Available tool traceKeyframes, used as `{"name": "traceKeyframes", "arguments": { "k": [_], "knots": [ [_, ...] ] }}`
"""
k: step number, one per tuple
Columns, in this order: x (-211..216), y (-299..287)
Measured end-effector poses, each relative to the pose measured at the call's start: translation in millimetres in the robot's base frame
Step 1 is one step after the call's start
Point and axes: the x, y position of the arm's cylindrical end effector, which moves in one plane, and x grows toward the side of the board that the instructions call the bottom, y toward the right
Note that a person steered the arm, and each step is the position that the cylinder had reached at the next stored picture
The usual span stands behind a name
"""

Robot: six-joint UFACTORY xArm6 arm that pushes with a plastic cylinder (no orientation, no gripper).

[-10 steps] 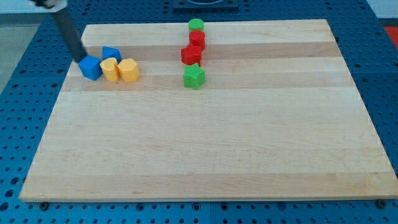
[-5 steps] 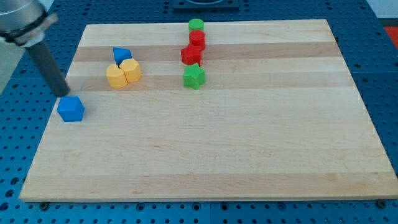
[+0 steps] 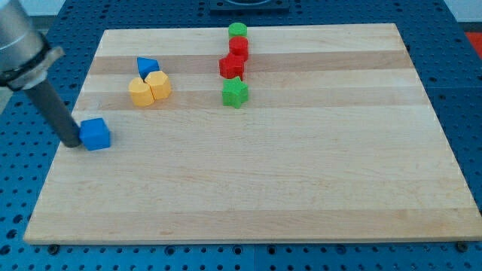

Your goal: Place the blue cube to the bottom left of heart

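Tip: my tip (image 3: 71,142) rests on the board's left edge, touching the left side of the blue cube (image 3: 95,134).
Yellow pair: a yellow heart (image 3: 139,92) and a yellow hexagon block (image 3: 158,85) touch, up and right of the cube.
Other blue: a blue block (image 3: 147,66) just above them.
Red blocks: two (image 3: 232,66) (image 3: 239,48), lined up toward the top.
Green: a cylinder (image 3: 237,31) above, a star (image 3: 235,93) below.
Board: wooden board (image 3: 301,165).

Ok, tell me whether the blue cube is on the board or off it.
On: the blue cube sits flat near the board's left edge, my tip at its left.
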Motion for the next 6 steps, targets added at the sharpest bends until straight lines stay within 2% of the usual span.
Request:
{"name": "traceKeyframes", "arguments": {
  "k": [1, 2, 3, 4, 5, 6],
  "knots": [
    [-22, 33],
    [-24, 29],
    [24, 9],
    [39, 48],
    [7, 94],
    [-9, 90]
  ]
}}
